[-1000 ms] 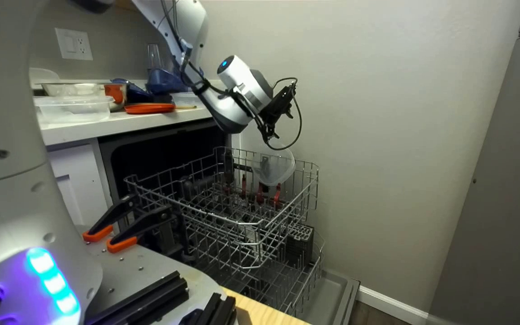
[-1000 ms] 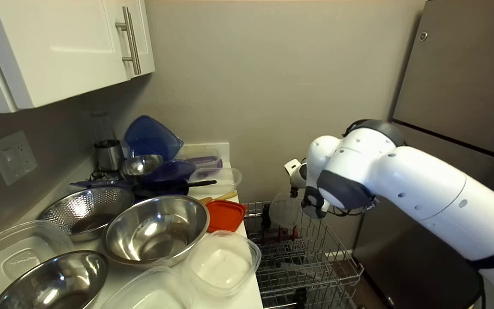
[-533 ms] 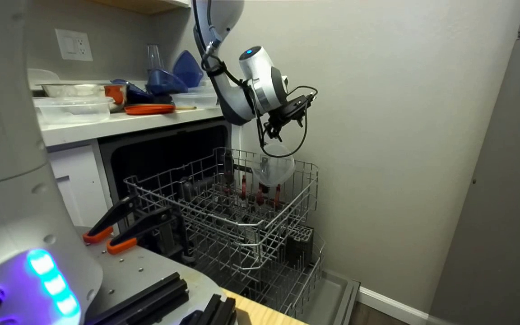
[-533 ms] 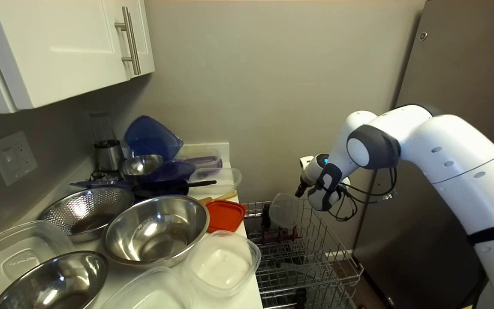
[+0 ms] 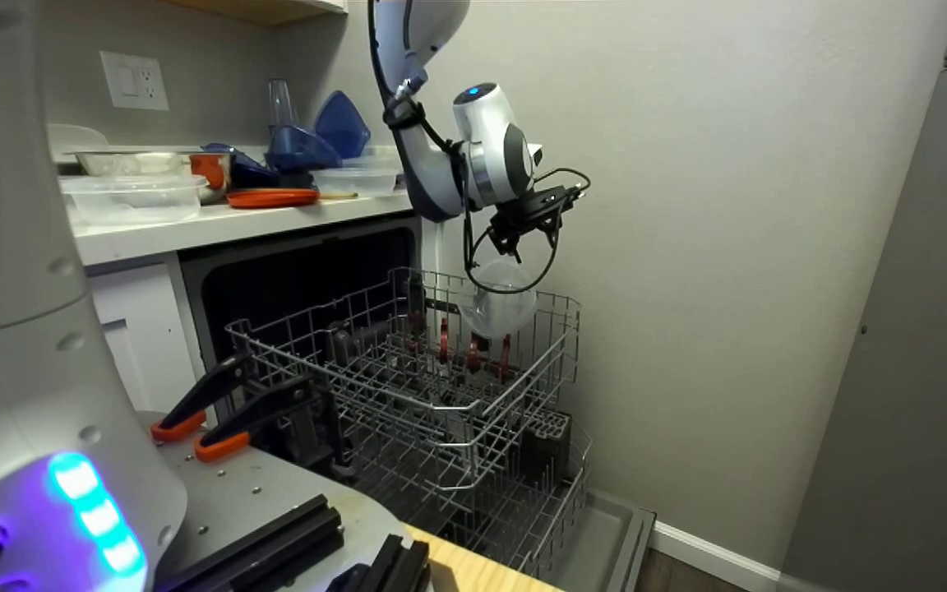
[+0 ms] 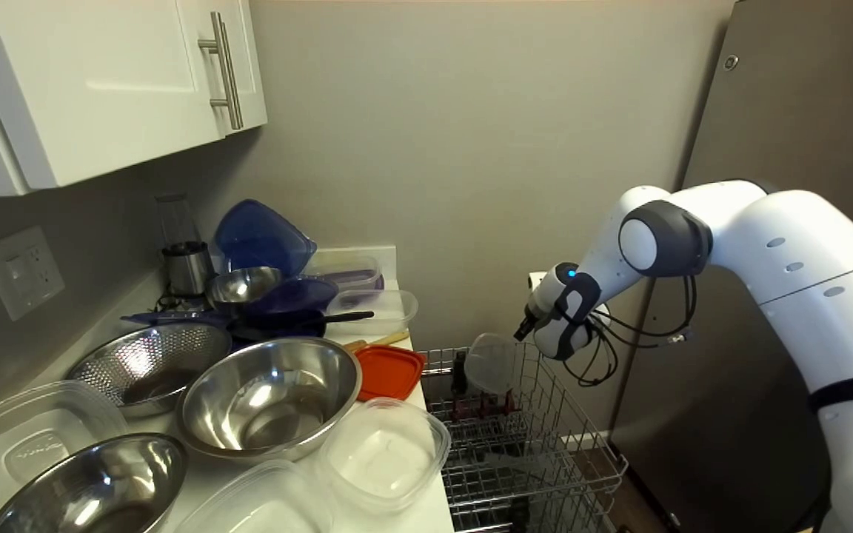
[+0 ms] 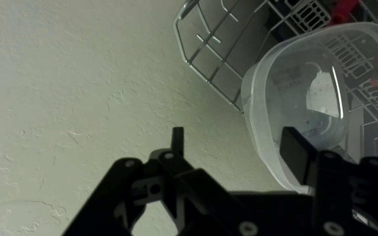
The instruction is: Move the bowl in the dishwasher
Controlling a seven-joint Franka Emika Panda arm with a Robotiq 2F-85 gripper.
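Observation:
The bowl, pale and translucent, leans tilted in a corner of the upper wire rack and shows in both exterior views [image 5: 500,314] [image 6: 489,363]. The dishwasher [image 5: 309,284] has its dark cavity behind the pulled-out rack [image 5: 408,399]. Just above the bowl hangs my gripper [image 5: 513,249], fingers pointing downward; an exterior view [image 6: 522,330] puts it beside the bowl's upper rim. In the wrist view the gripper [image 7: 235,147] is open with wall and the edge of the bowl between its fingers. Its right finger [image 7: 294,154] overlaps the rim of the bowl [image 7: 290,78]; whether they touch I cannot tell.
Red pieces [image 5: 473,358] stand in the rack below the bowl. The wall [image 7: 77,98] runs close along the rack. A white counter [image 5: 251,220] beside it carries steel bowls [image 6: 271,392], clear containers [image 6: 386,451] and a red lid [image 6: 389,370]. A fridge [image 6: 752,311] stands opposite.
The arm has swung toward the fridge side and its elbow has risen, with the wrist turning so the gripper points more downward. The bowl and rack look unmoved.

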